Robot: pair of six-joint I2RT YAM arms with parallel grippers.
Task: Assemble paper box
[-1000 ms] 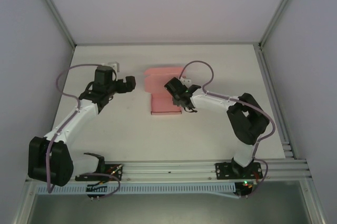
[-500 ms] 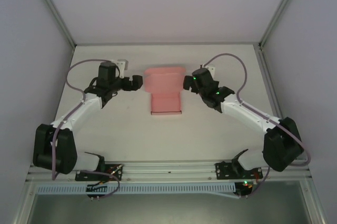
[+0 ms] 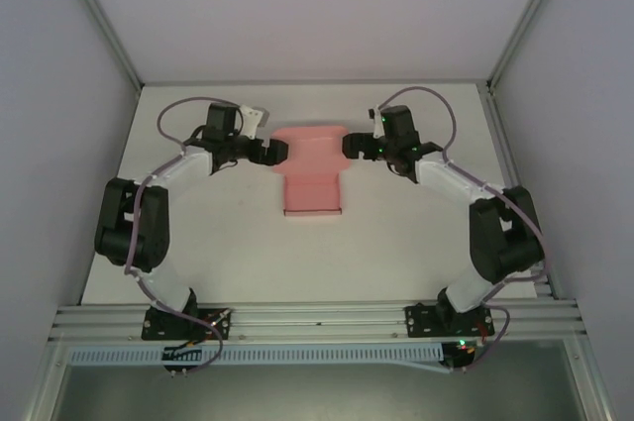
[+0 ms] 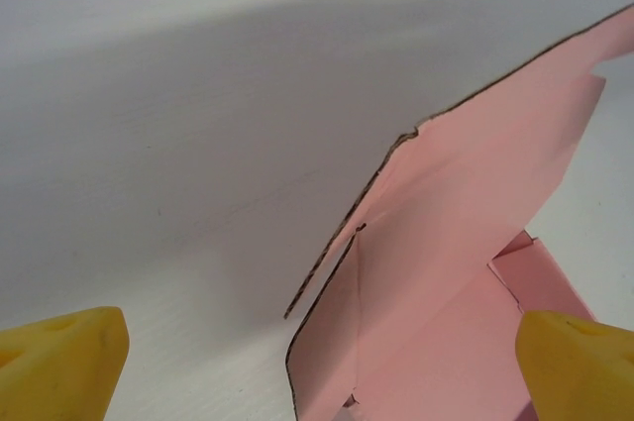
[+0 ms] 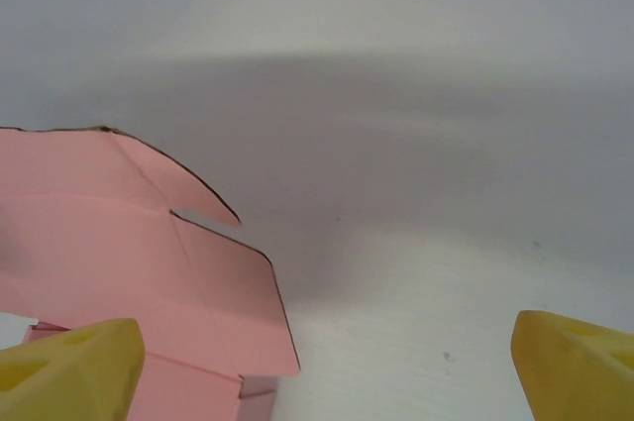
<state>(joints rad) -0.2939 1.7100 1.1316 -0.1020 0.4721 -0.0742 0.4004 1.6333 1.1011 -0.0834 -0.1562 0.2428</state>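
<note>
- The paper box (image 3: 310, 171) is found on the white table (image 3: 416, 243), around the far middle. It's not folded up yet, so more of a cut-out sheet: a wide part at the far end and a narrower panel running toward the near side. The long axis is reckoned to go near-to-far.
- The left gripper (image 3: 273, 152) is parked just beside the left edge of that wide part, and the right gripper (image 3: 351, 147) just beside the right edge. The sheet is basically sandwiched between them, though actual touching can't be made out from above.
- Both grippers are held wide apart with nothing clamped. In the left wrist view the yellow fingertips (image 4: 61, 354) are spread to the bottom corners, and it's the same for the right arm's fingertips (image 5: 71, 367).
- In the left wrist view a pink flap is seen lifted off the table, over toward the right-hand finger. In the right wrist view the curved-edge flaps are seen toward the left-hand finger.
- Neither arm can be called nearer, as the setup is pretty much mirrored.
- Best guess: the side flaps are meant to be pushed inward from both sides, across the long axis.
- Thin card like this could easily get shoved along the table instead of folded.
</note>
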